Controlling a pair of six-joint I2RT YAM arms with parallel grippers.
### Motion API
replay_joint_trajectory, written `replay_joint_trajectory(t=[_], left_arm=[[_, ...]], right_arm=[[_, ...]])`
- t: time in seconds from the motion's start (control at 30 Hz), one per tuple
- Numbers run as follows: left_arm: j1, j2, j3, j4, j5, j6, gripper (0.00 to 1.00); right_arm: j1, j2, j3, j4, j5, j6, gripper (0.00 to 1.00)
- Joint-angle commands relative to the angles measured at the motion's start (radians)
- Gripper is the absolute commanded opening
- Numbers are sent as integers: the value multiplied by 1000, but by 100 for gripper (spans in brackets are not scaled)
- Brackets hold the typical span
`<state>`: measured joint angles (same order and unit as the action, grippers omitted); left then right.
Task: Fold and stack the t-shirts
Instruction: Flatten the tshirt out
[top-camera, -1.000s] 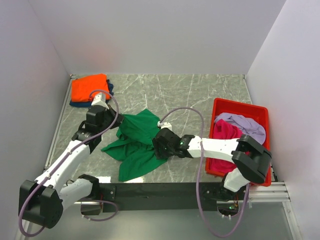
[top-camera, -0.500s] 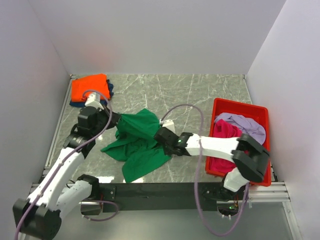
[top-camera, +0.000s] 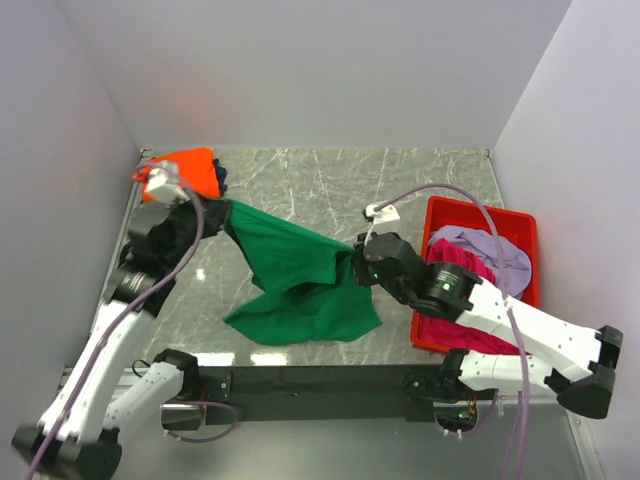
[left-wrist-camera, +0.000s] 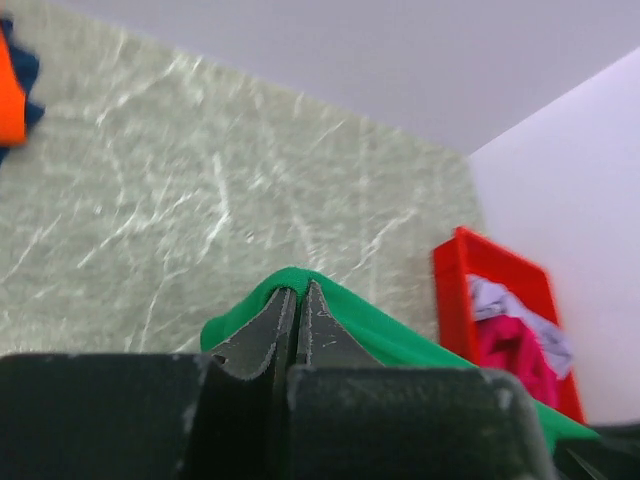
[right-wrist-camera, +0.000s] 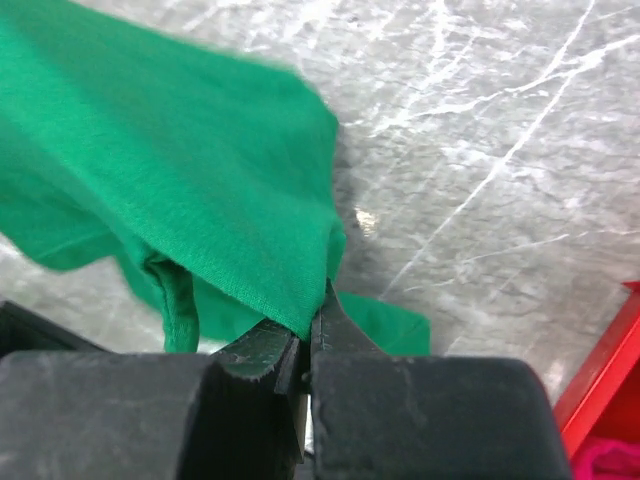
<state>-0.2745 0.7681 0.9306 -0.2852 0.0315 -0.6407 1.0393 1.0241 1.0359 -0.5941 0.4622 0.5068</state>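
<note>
The left claw (left-wrist-camera: 297, 305) is clamped tight on the green t-shirt (top-camera: 295, 262), the right claw (right-wrist-camera: 308, 340) pinching its other end, fully closed. Cloth stretches between them, sagging below.

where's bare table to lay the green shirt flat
Widest bare table is at the back, between the orange shirt and the red bin, behind the green shirt. A narrower strip lies front left by the left arm. Front middle is crowded with shirt and right arm.
</note>
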Motion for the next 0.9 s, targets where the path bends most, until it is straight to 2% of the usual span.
replay_joint_trajectory(t=[0.0, 0.1, 0.17, 0.3, 0.33, 0.4, 0.43, 0.5, 0.53, 0.6, 0.63, 0.87], left_arm=[[6, 144, -50, 114, -28, -2, 0], [8, 317, -70, 176, -62, -10, 1], [8, 446, -75, 250, -39, -11, 11], [-12, 554, -84, 277, 4, -28, 21], [-28, 536, -120, 325, -13, -33, 28], [-81, 508, -154, 331, -28, -42, 36], [-103, 495, -171, 333, -27, -50, 43], [-155, 453, -229, 354, -90, -69, 54], [-167, 444, -248, 362, -99, -80, 70], [-190, 433, -292, 403, -94, -97, 81], [-201, 436, -302, 418, -93, -105, 90], [-327, 635, -251, 460, -128, -70, 82]], right_arm=[[-54, 65, -22, 28, -28, -77, 0], [-162, 155, -68, 99, -112, -103, 0], [-199, 229, -86, 140, -129, -113, 0], [-249, 346, -94, 185, -163, -128, 0], [-248, 382, -89, 194, -169, -129, 0], [-248, 416, -82, 203, -180, -126, 0], [-249, 442, -79, 209, -183, -125, 0], [-248, 467, -63, 206, -185, -122, 0], [-249, 478, -60, 205, -183, -119, 0], [-249, 502, -54, 205, -189, -117, 0], [-249, 508, -57, 211, -192, -116, 0], [-251, 530, -69, 226, -214, -109, 0]])
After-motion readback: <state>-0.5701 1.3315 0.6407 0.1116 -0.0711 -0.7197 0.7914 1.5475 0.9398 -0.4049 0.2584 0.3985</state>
